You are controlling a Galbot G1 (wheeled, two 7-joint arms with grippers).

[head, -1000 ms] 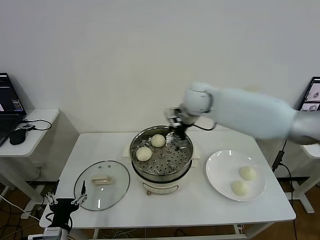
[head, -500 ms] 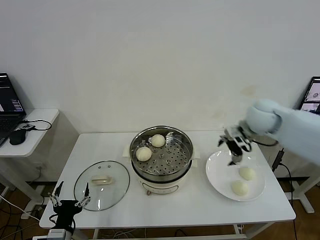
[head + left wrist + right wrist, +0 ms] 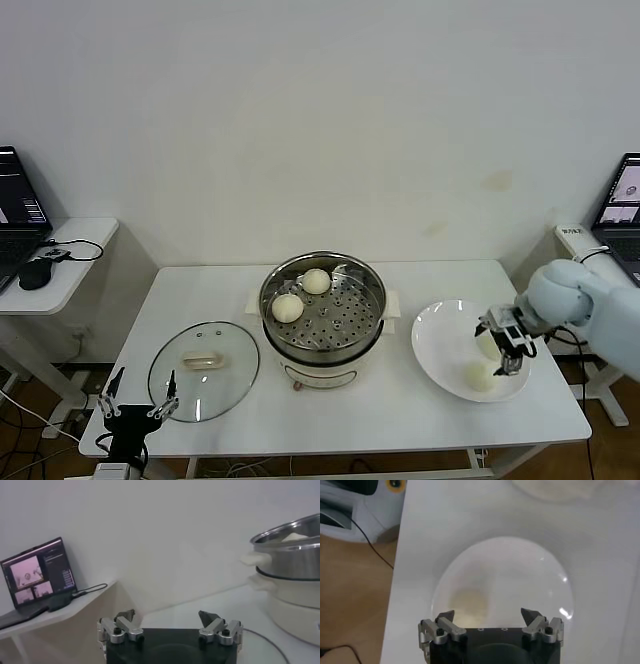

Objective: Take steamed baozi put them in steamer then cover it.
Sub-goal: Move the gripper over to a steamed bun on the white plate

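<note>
The steamer [image 3: 322, 312] stands mid-table with two baozi [image 3: 316, 281] [image 3: 287, 307] on its perforated tray. Two more baozi lie on the white plate [image 3: 440, 340] at the right. One [image 3: 479, 376] is in plain sight and one [image 3: 488, 344] is partly behind my right gripper [image 3: 508, 347]. That gripper is open and empty, low over the plate. The right wrist view shows the gripper [image 3: 487, 615] with jaws spread above the plate [image 3: 520, 575], and one baozi [image 3: 469, 605] just ahead of one fingertip. My left gripper [image 3: 135, 409] is open, parked at the table's front left.
The glass lid [image 3: 204, 356] with its cream handle lies flat, left of the steamer, just beyond my left gripper. The left wrist view shows the open left gripper [image 3: 166, 616], the steamer's side [image 3: 295, 570] and a laptop [image 3: 37, 572] on a side desk.
My right gripper has swung from the steamer's far rim rightward and down to the plate, empty. The left arm has barely moved.
</note>
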